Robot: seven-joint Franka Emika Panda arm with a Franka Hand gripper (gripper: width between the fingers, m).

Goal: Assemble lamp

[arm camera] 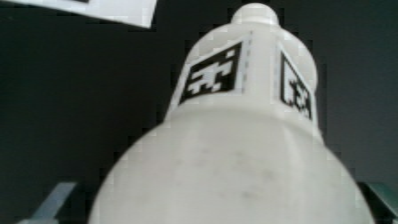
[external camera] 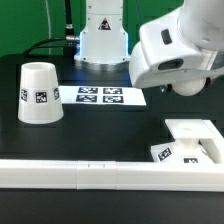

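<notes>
- Jaws are pinching the bulb (arm camera: 231, 150); in the wrist view the two fingers (arm camera: 50, 203) are pressing at either flank of its round head, and the stem is pointing away from the camera.
- Two black-and-white square tags (arm camera: 214, 75) are showing on the bulb's narrower part, on adjoining faces.
- In the exterior view the arm (external camera: 175, 50) is hanging high over that view's right, clear of the dark surface (external camera: 110, 130); its white housing is hiding the jaws from this side, but the bulb's round head is showing just below it.
- The shade (external camera: 40, 92) is standing upright at the exterior view's left with its wide end down and its narrow end up, showing three tags on its wall.
- The base (external camera: 195, 140) is lying flat at the exterior view's lower right, well apart from the shade, with a raised collar on top and tags on its near edge.
- The long white rail (external camera: 90, 172) is running across the front of the surface, just in front of the base and partly covering it.
- The marker board (external camera: 100, 96) is lying flat between the shade and the arm; one corner of it (arm camera: 98, 8) is also peeking into the wrist view beyond the bulb.
</notes>
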